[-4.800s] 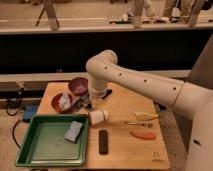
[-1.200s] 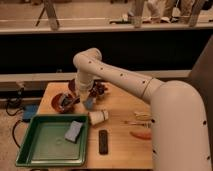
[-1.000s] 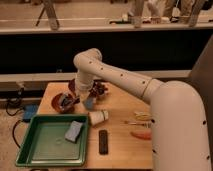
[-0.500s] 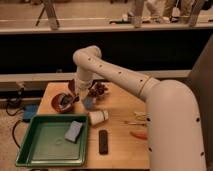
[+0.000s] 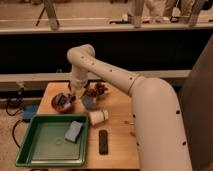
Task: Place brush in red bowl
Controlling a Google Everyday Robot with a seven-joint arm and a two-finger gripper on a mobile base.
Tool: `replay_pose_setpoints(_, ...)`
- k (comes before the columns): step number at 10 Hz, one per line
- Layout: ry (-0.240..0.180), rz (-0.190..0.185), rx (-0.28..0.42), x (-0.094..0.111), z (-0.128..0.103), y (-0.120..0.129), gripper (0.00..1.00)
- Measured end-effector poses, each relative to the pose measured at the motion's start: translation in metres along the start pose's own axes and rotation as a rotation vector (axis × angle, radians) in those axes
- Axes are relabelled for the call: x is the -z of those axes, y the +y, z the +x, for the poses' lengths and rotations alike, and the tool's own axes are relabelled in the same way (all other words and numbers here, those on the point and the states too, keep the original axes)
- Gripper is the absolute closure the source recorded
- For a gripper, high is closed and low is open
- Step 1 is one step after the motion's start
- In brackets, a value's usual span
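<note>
The brush [image 5: 66, 101] shows only as a slim dark shape at the red bowl [image 5: 61, 103], which stands near the left edge of the worktop [image 5: 120, 107], toward its far corner; one end of it seems to reach over the bowl's right rim toward the gripper [image 5: 74, 94]. The gripper hangs well above that rim, at the end of the white arm [image 5: 100, 70] that arcs over from the right side. Whether its fingers grip the brush or have let go of it I cannot tell, since the dark parts there merge together. By my judgement the task is near its end: the brush is at the bowl, so what is left is to lower it and release it, if that is not done, and to lift the gripper clear without dragging the brush out again. Just beside the bowl to the right stands a small dark cup-like object [image 5: 89, 101], and behind it a dark purple-maroon bowl [image 5: 98, 90]. Nearer the front lie a white cup on its side [image 5: 98, 116], a flat black block [image 5: 103, 141] close to the front edge, and, off the worktop's front left corner, a green tray [image 5: 37, 150] holding a grey sponge [image 5: 74, 131].
</note>
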Motion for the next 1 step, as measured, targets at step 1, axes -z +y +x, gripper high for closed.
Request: replay_pose_setpoints(1, -0.001, -0.008, 0.012, -0.0034, -0.0021, -0.0058, 1.0)
